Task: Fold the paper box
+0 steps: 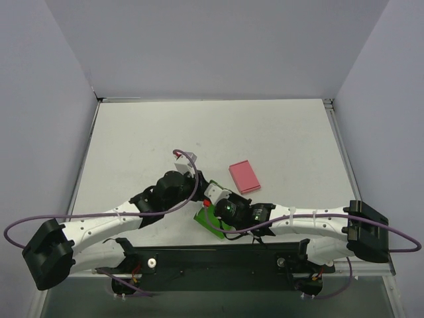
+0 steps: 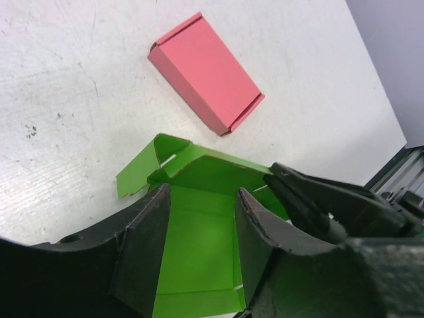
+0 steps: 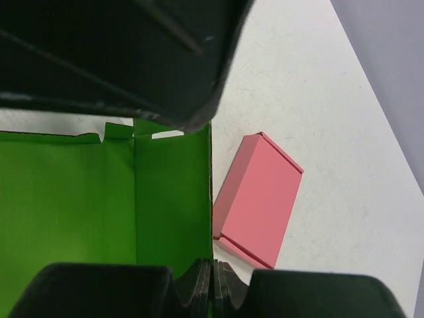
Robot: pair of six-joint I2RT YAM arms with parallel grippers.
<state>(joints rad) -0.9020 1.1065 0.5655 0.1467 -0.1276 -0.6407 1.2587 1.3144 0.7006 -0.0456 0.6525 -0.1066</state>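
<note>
Left jaws: spread wide, straddling the open floor of the paper box (image 2: 199, 245), lying on the tabletop (image 2: 59, 99) directly beneath. Right jaws: pinched shut on its raised side wall, just right of the left pair. Likely light, thin, quick to crease; best held at wall edges beside the scored folds, gently. Pink box (image 2: 205, 73) beyond, apart

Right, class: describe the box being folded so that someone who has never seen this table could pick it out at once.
On the white table, look near the front edge, where the left gripper and right gripper meet. The paper box lies there, open, with raised flaps. It is bright green; the pink box beside it is closed.
</note>
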